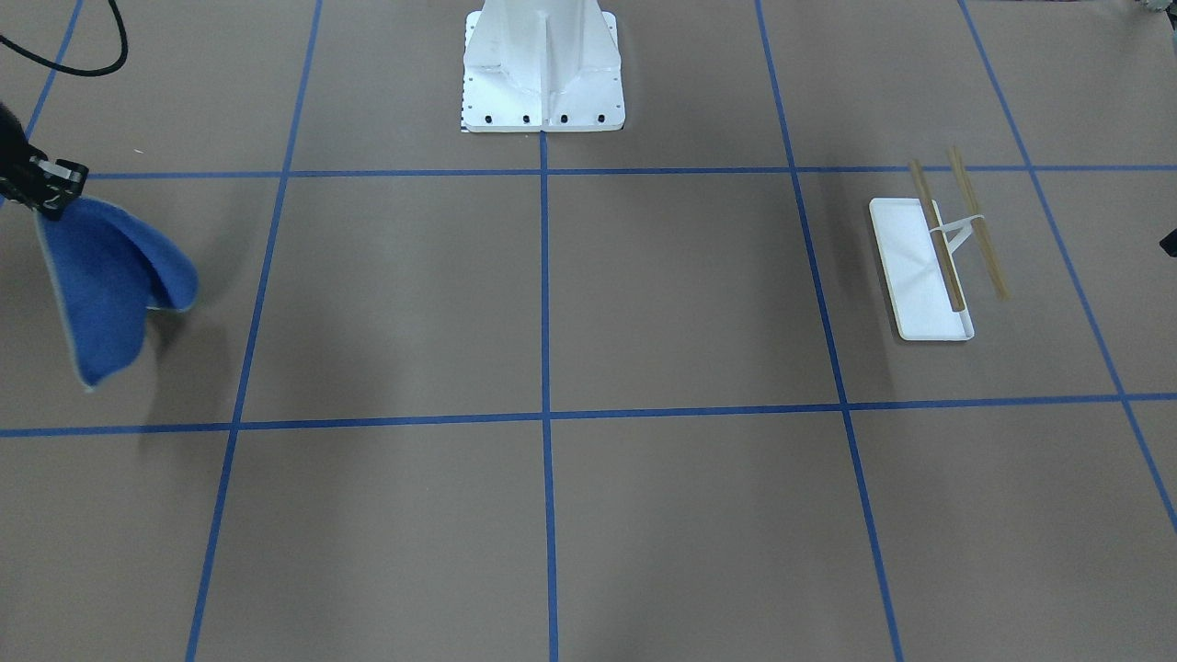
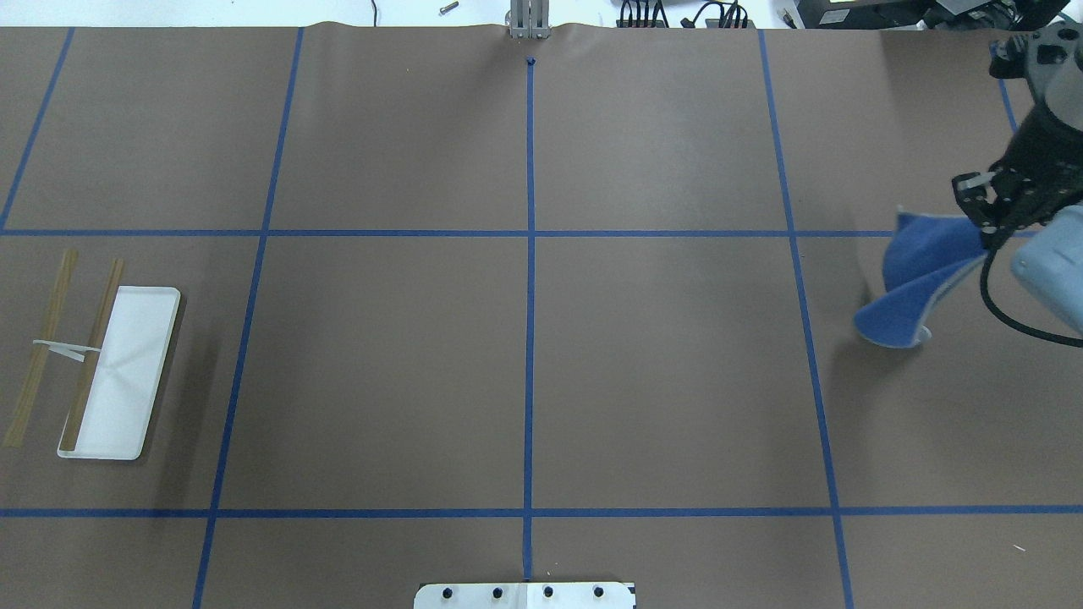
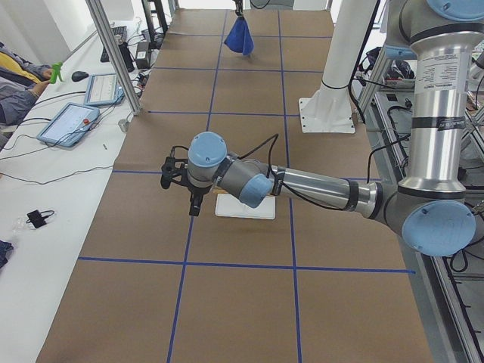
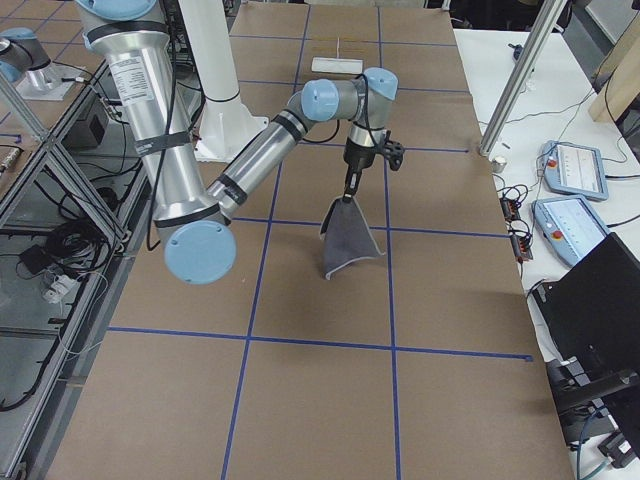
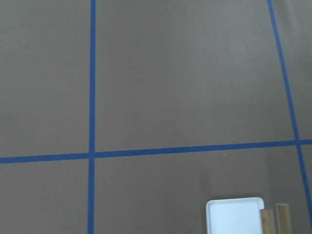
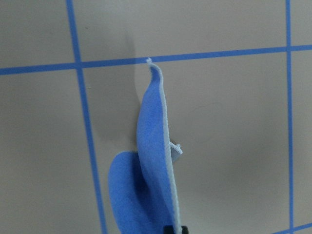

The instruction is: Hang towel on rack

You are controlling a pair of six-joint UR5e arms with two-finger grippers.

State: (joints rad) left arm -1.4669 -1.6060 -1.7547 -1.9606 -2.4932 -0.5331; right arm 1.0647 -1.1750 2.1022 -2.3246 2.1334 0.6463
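Observation:
My right gripper (image 2: 986,235) is shut on one corner of the towel (image 2: 918,271), which hangs from it in a loose fold at the table's right end. The towel shows bright blue in the front-facing view (image 1: 106,285) and the right wrist view (image 6: 151,170), and dark grey in the exterior right view (image 4: 350,240). The rack (image 2: 127,372) stands at the table's left end, a white tray with two brown rods (image 1: 938,230). My left gripper (image 3: 193,200) hovers by the rack's tray (image 3: 246,208); I cannot tell whether it is open. The tray's corner (image 5: 234,217) shows in the left wrist view.
The large white bolted pedestal (image 1: 542,74) stands at the robot's side of the table, in the middle. Blue tape lines divide the brown table cover (image 2: 660,372). Tablets and cables (image 3: 72,121) lie on the white bench beyond the far edge.

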